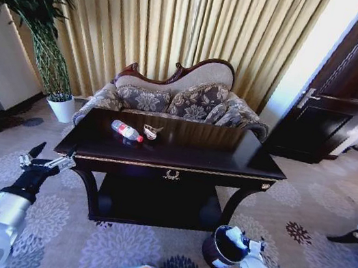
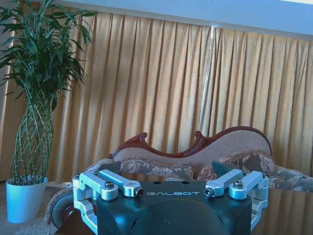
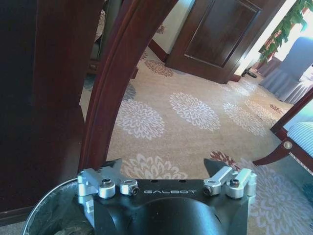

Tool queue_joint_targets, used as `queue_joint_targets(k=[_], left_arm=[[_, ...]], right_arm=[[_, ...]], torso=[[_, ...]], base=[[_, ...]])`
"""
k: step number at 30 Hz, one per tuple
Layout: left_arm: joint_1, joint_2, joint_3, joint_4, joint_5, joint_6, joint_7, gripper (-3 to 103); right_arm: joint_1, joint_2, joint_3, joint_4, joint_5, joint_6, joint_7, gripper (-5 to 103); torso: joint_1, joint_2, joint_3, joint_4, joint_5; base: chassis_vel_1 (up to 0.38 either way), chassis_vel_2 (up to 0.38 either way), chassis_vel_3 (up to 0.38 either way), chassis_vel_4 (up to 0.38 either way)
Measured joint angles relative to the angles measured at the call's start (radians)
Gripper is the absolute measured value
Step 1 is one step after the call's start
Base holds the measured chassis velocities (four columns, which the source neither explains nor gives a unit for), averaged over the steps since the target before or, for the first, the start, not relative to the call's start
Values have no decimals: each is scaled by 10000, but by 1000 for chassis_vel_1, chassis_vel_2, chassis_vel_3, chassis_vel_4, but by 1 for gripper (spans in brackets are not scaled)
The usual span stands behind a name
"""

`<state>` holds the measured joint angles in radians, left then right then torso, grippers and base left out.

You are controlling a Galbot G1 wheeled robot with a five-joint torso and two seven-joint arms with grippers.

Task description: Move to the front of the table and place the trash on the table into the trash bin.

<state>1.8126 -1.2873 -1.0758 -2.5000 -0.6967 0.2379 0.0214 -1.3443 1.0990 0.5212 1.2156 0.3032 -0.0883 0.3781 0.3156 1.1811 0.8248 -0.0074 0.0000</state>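
Both end effectors empty, trash on the bench, bin by our right arm.

Head view: bottle (image 1: 127,131) and wrapper (image 1: 152,131) lie on the bench (image 1: 230,158); our left end effector (image 1: 48,161), spread wide and empty, hovers at its left corner and risks clipping the edge when reaching in.
Left wrist view: fingers splayed toward the sofa (image 2: 195,156).
Right wrist view: right end effector (image 3: 164,169) open, empty, above the trash bin (image 3: 46,215), near the bench leg (image 3: 115,83); we could snag it.

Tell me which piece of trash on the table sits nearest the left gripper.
The clear bottle with the red label, lying on its side. It sits closer to the left gripper than the small crumpled wrapper beside it.
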Motion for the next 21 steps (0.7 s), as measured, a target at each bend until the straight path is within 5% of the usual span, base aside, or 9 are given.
queue_joint_targets(k=[4,21], left_arm=[[-2,1,1,0,1,-4,5,100],[23,-50,16,0,2,-52,44,100]], right_arm=[[-86,-10,89,84,28,3,3,99],[-788,-34,444,1413,672,11,-334,100]], torso=[[0,0,0,0,-1],[0,0,0,-3,1]], base=[[0,0,0,0],[0,0,0,0]])
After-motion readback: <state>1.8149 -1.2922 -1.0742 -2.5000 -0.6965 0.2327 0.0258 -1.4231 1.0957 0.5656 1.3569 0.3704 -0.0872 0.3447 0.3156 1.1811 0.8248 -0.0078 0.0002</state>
